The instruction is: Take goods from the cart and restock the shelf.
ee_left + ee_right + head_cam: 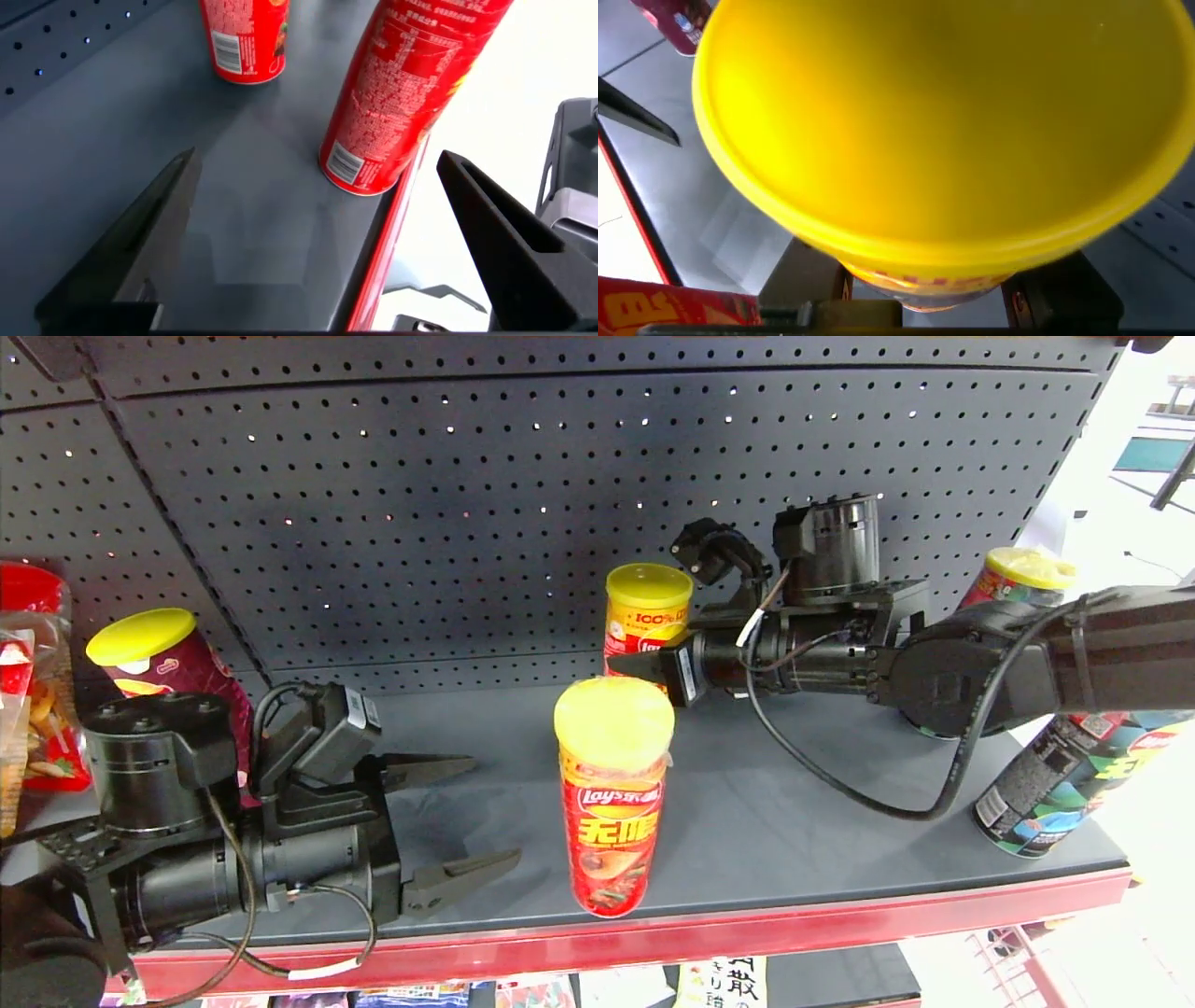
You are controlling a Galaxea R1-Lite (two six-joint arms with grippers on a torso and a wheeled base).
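A red chips can [611, 803] with a yellow lid stands upright near the shelf's front edge. Behind it, by the pegboard, a second yellow-lidded can [646, 611] stands on the shelf [766, 821]. My right gripper [646, 665] comes in from the right and is shut on that back can's body. In the right wrist view its yellow lid [943, 121] looms large above the right gripper [924, 301]. My left gripper [467, 821] hovers open just left of the front can, holding nothing. The left wrist view has the left gripper [318, 233] open toward the front can [402, 93] and the back can [243, 42].
A maroon can [163, 658] and a snack bag [28, 700] stand at the shelf's left end. At the right, another yellow-lidded can [1022, 577] stands behind my right arm and a dark can [1055, 784] leans. The red shelf lip [747, 924] runs along the front.
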